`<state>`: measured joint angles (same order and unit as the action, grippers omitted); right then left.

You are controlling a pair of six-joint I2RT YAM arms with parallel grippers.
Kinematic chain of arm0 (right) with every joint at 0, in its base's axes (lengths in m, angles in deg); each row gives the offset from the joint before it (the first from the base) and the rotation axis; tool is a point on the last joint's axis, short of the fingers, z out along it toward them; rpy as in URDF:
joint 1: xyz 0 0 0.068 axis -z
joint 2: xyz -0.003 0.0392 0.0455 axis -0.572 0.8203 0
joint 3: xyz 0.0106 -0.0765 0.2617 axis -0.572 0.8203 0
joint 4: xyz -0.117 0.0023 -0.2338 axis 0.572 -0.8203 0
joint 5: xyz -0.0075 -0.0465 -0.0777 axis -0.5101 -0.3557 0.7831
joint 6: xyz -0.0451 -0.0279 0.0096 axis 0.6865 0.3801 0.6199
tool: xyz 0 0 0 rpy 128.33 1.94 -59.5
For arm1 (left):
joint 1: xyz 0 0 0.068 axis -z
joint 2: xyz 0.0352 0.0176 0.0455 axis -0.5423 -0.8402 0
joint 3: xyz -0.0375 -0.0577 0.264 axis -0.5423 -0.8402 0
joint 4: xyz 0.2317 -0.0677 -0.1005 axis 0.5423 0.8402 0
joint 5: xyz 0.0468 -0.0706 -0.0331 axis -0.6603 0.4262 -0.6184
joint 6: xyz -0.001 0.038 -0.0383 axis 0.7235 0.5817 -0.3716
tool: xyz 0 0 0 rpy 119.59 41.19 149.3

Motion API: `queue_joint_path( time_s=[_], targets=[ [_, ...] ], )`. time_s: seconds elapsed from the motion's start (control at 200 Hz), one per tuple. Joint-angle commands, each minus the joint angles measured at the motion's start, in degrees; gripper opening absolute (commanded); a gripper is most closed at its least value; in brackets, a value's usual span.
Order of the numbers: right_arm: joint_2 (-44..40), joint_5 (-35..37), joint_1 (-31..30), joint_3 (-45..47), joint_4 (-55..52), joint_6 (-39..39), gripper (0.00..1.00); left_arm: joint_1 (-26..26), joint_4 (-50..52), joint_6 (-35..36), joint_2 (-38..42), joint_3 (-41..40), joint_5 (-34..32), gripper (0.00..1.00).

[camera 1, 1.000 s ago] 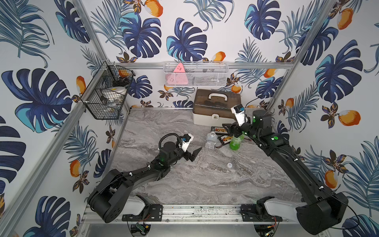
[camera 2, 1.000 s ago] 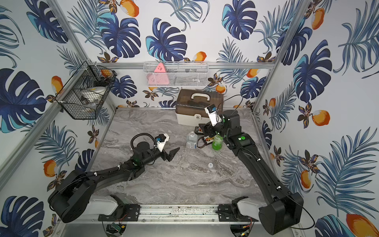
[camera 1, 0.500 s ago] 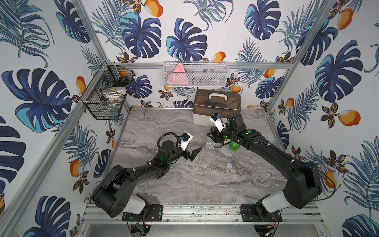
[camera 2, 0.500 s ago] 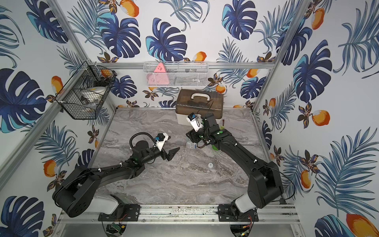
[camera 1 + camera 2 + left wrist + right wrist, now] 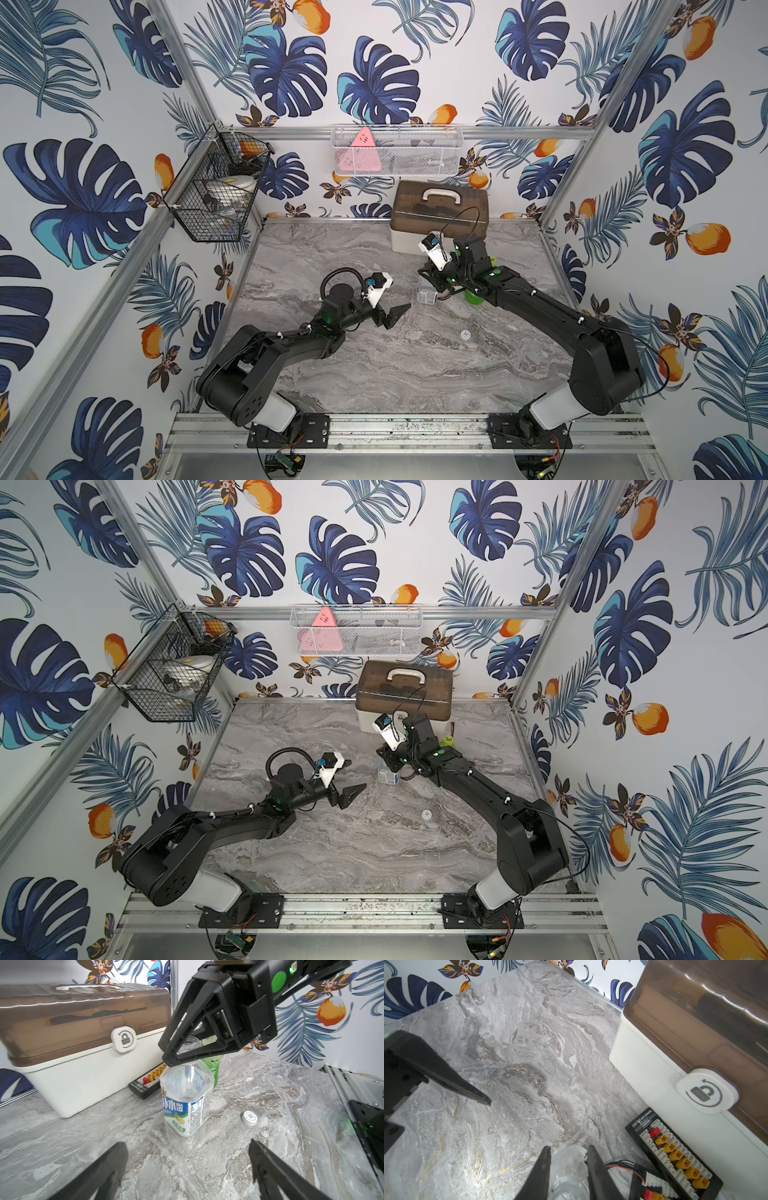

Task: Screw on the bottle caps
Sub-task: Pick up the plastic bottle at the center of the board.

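Much bare marble bench (image 5: 276,1093) lies open in front of the upright clear bottle (image 5: 187,1105), whose neck the right fingers (image 5: 542,1169) clamp while the left fingers (image 5: 104,1167) gape wide facing it, the whitish cap (image 5: 250,1118) lying loose nearby and the green bottle (image 5: 213,1066), connector board (image 5: 147,1082) and storage box (image 5: 83,1064) crowding behind.

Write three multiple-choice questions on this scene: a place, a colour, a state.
1. Where does the whitish cap lie? A. on a bottle mouth B. on the bare table C. in a hand
2. What colour is the bottle next to the clear bottle? A. red B. green C. blue
3. How is the left hand? A. open, empty B. shut on a cap C. shut on a bottle
Key: B, it sits alone on the marble; B, the green bottle shows beside the clear one; A, its fingers stand wide apart, holding nothing.
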<state>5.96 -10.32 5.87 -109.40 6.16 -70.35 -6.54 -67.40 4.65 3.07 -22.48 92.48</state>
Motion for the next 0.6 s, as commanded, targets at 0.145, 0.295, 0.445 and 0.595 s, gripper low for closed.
queue_joint_path(
  time_s=[0.145,0.295,0.445,0.595],
  targets=[
    [-6.9,-12.5,-0.1,6.8,0.3,4.9,0.16,0.0,-20.5,-1.3,-8.0,-1.3,10.1,0.91],
    [-10.4,-18.7,-0.1,8.7,-3.7,6.6,0.16,0.7,-33.5,-2.6,-15.9,-0.9,12.2,0.84],
    [-12.0,-19.3,-0.1,9.7,-6.1,8.1,0.17,3.6,-35.2,0.2,-19.7,0.0,11.9,0.84],
    [-11.9,-18.8,-0.1,9.4,-7.7,9.5,0.17,6.8,-35.4,2.5,-22.6,0.5,11.5,0.84]
  ],
)
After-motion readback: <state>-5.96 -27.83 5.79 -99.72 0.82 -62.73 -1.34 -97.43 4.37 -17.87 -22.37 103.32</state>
